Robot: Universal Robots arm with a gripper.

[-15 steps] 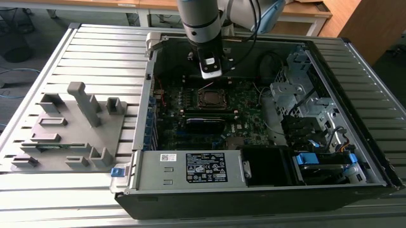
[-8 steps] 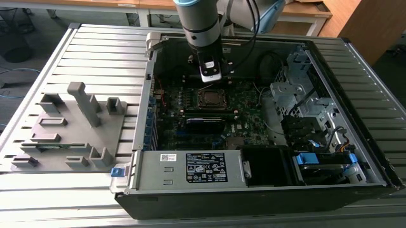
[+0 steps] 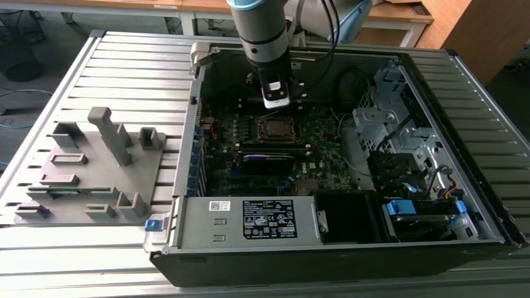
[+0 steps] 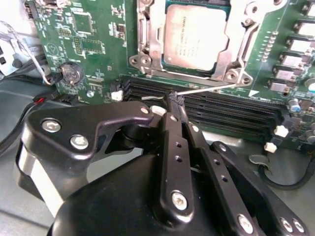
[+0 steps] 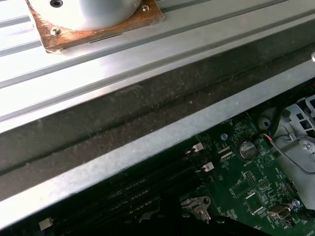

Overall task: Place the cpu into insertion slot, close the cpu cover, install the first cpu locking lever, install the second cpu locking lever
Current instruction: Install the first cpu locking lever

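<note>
Cpu (image 4: 194, 42) sat in insertion slot (image 4: 142, 46), cpu cover (image 4: 231, 59) down around it. Gripper (image 4: 174, 101) fingers (image 4: 172, 142) were together, tips pinched on thin wire lever (image 4: 206, 88) beside socket edge, over long black slots (image 4: 221, 110). Judged step: locking lever. Good practice: keep grip near lever end, sweep low, avoid slot clips.

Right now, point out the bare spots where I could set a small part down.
Free: the ribbed metal tabletop between the grey plastic fixture block and the table's far edge, and the strip before the open black computer case. Crowded: inside the case around the silvery square cpu, where the black gripper hangs.
</note>
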